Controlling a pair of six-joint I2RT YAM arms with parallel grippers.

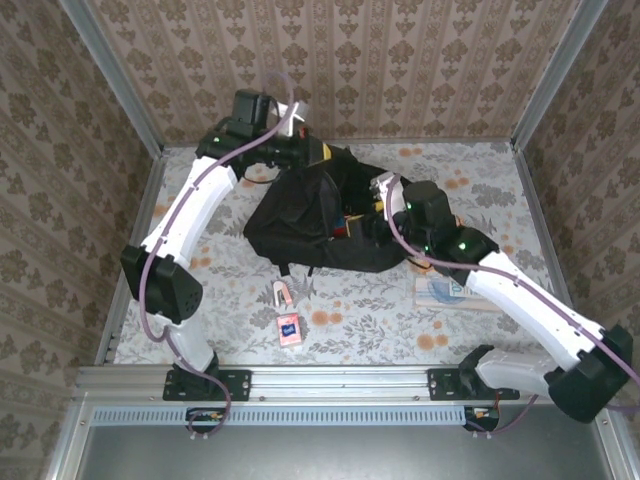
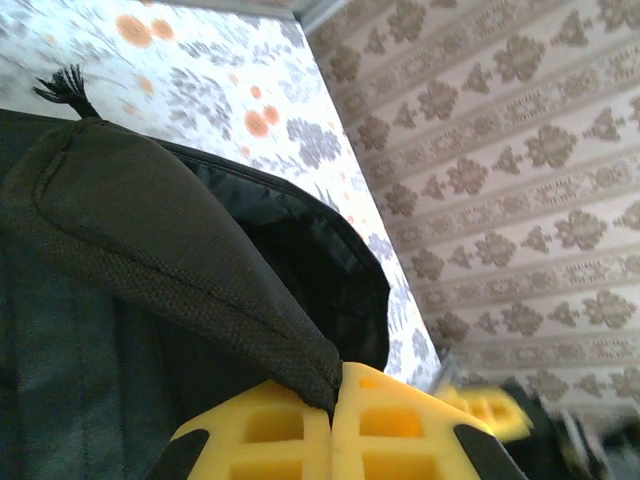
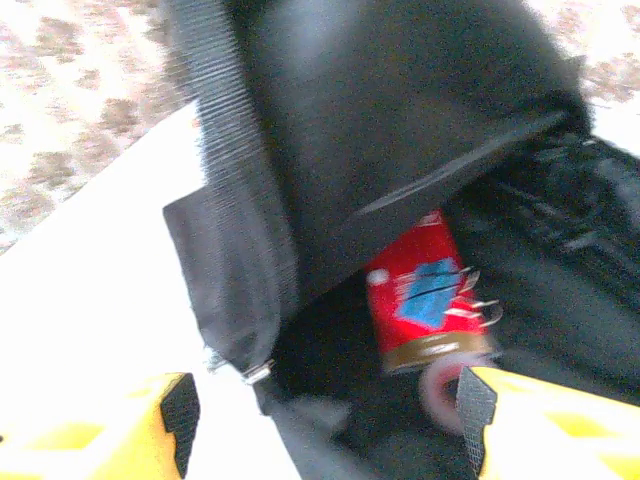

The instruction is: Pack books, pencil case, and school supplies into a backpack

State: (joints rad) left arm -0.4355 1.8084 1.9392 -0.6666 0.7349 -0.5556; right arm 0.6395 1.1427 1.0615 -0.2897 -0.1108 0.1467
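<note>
So, the left jaws are pinched together on a padded black flap of the backpack, lifting its mouth at the far side of the tabletop. The right jaws are spread apart with nothing in them, hovering right at the opening, where a red packet and a pink tape roll sit (blurry, but that's my read). The pink card and the eraser-like piece lie on the tabletop just in front of the bag. My take: hold that flap taut and high so the mouth doesn't sag, then send the right arm for the card, pinching it by an edge since it's flat.
</note>
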